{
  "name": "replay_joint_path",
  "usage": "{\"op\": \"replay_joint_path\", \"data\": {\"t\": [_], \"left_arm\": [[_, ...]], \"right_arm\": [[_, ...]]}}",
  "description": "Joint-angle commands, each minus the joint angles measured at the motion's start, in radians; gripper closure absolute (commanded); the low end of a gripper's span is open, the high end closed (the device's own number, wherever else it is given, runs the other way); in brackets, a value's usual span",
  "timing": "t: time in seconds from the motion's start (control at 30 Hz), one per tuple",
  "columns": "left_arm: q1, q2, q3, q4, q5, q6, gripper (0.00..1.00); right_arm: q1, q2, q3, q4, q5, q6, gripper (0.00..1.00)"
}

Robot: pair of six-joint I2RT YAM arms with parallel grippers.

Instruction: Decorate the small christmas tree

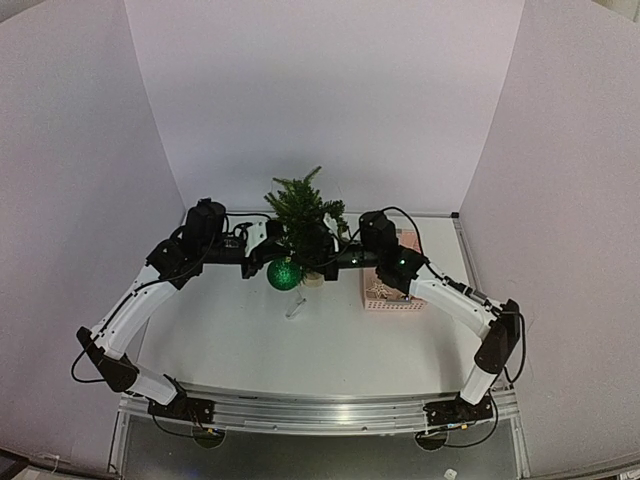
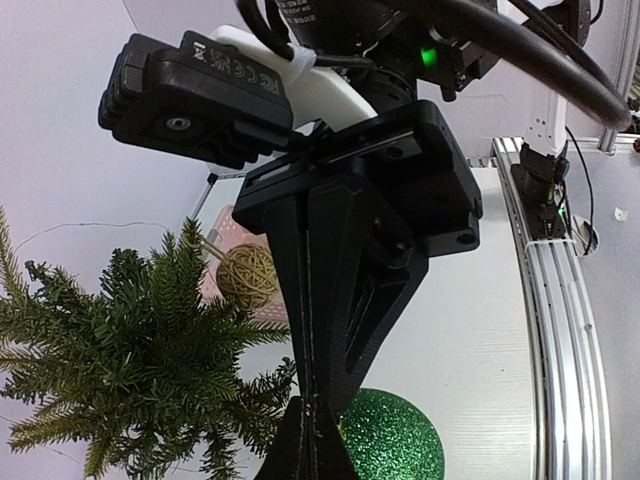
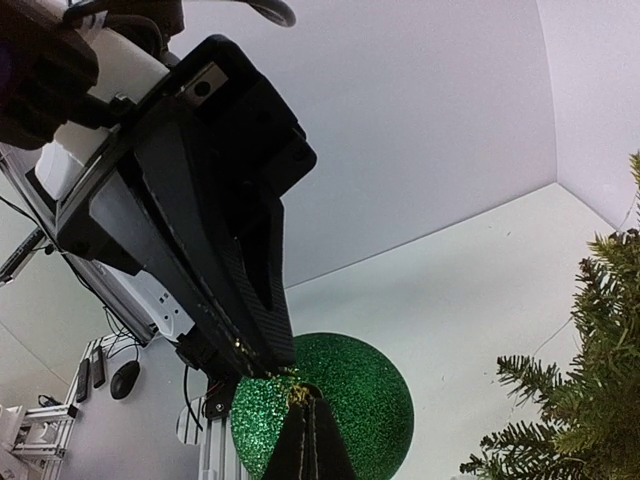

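Right gripper [image 3: 301, 405] and left gripper [image 3: 284, 372] both pinch the green bauble [image 3: 350, 400] at its top; the left wrist view and the overhead view show a wicker ball [image 2: 247, 275] beside the small christmas tree [image 2: 130, 360].

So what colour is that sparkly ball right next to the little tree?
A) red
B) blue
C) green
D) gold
C: the glittery bauble beside the small christmas tree shows green in the overhead view and in both wrist views.
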Motion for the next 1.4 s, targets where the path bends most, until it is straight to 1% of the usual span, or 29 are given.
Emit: {"op": "replay_joint_path", "data": {"t": [0.0, 0.17, 0.33, 0.6, 0.8, 0.93, 1.1, 1.27, 1.37], "left_arm": [[0.002, -0.014, -0.005, 0.009, -0.023, -0.014, 1.00], [0.002, -0.017, -0.043, 0.014, -0.023, -0.033, 1.00], [0.000, -0.021, -0.095, 0.050, -0.010, -0.053, 1.00], [0.000, -0.033, -0.200, 0.119, -0.013, -0.056, 1.00], [0.000, -0.032, -0.250, 0.173, -0.008, -0.071, 1.00], [0.000, -0.036, -0.235, 0.182, -0.020, -0.062, 1.00], [0.008, -0.024, -0.194, 0.181, -0.072, 0.006, 1.00], [0.012, -0.004, -0.122, 0.140, -0.054, 0.050, 1.00], [0.013, 0.007, -0.084, 0.124, -0.046, 0.063, 1.00]], "right_arm": [[0.001, -0.070, -0.041, 0.007, 0.068, 0.019, 1.00], [0.002, -0.100, -0.086, 0.007, 0.112, 0.039, 1.00], [0.010, -0.109, -0.118, 0.006, 0.121, 0.079, 1.00], [0.016, -0.156, -0.211, -0.010, 0.231, 0.106, 1.00], [0.022, -0.145, -0.217, -0.015, 0.281, 0.126, 1.00], [0.024, -0.132, -0.200, -0.015, 0.261, 0.128, 1.00], [0.024, -0.127, -0.175, -0.017, 0.255, 0.118, 1.00], [0.023, -0.138, -0.155, -0.019, 0.268, 0.102, 1.00], [0.023, -0.134, -0.138, -0.019, 0.272, 0.071, 0.94]]}}
